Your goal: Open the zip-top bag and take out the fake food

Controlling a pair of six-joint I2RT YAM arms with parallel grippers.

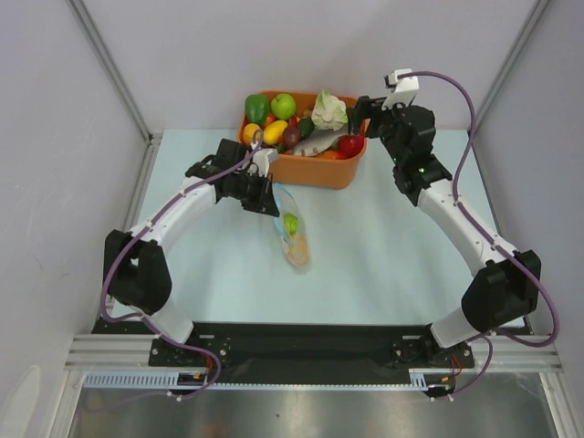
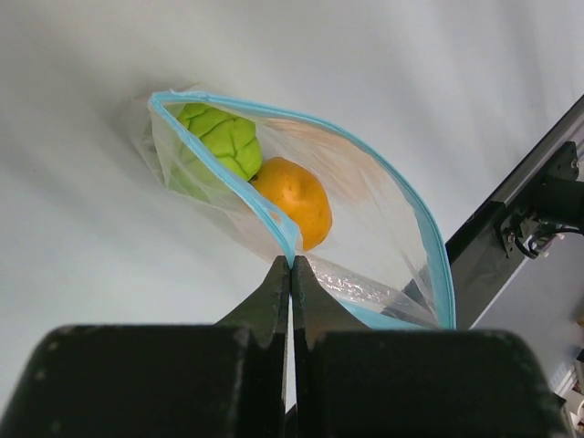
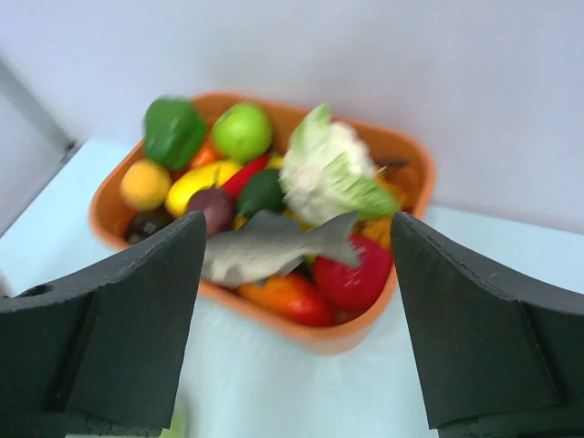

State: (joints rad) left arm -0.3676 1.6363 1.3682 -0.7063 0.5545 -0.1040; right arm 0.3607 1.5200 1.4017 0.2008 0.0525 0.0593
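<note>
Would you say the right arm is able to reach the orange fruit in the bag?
Probably yes: the left gripper pinches the bag by its rim, the mouth gapes, showing the orange fruit, and the open right gripper is empty.

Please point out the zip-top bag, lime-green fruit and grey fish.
zip-top bag (image 2: 365,219): left wrist view, its clear wall.
lime-green fruit (image 2: 224,139): left wrist view, its bumpy middle.
grey fish (image 3: 265,248): right wrist view, body middle.

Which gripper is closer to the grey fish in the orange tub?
Right. The right gripper hangs open beside the fish at the tub's right end; the left gripper is off the tub's near side, shut on the zip-top bag.
</note>
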